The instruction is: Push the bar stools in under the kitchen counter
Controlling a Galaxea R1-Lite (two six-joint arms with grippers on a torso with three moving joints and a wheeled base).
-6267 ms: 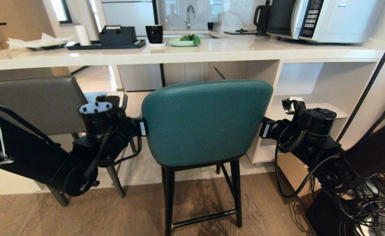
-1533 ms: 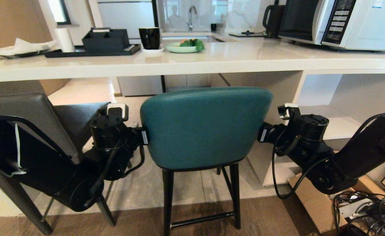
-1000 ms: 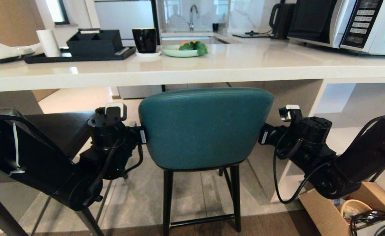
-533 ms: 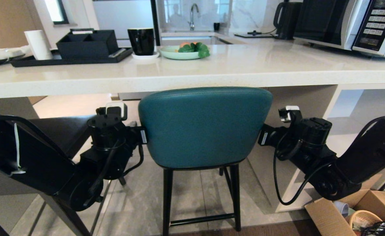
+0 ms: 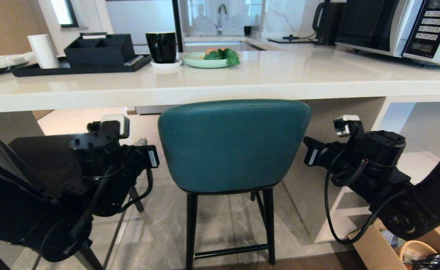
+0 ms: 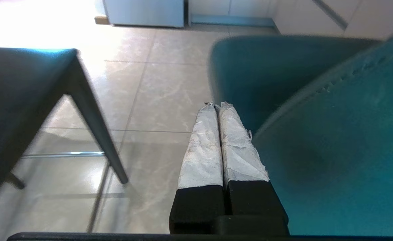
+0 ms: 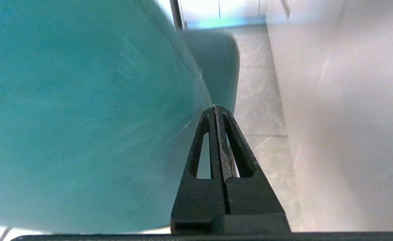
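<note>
The teal bar stool (image 5: 235, 146) stands in the middle, the top of its curved back just below the front edge of the off-white kitchen counter (image 5: 220, 92). My left gripper (image 6: 215, 105) is shut and empty, lying close along the left edge of the teal back (image 6: 333, 150). My right gripper (image 7: 215, 107) is shut and empty too, close beside the right edge of that back (image 7: 82, 117). In the head view the left gripper (image 5: 150, 157) and right gripper (image 5: 310, 152) flank the stool. The dark grey stool (image 5: 44, 157) is at far left, largely hidden behind my left arm; its seat (image 6: 15, 87) shows.
On the counter stand a black tray with an organiser (image 5: 92, 48), a black mug (image 5: 162, 47), a green plate of food (image 5: 212, 59), a kettle (image 5: 325, 22) and a microwave (image 5: 392, 26). White shelving (image 5: 411, 135) and a cardboard box (image 5: 373, 247) are at the right.
The whole view advanced toward the counter with the teal stool, then stopped. In the last half second both arms drew back and outward from the sides of the stool's back.
</note>
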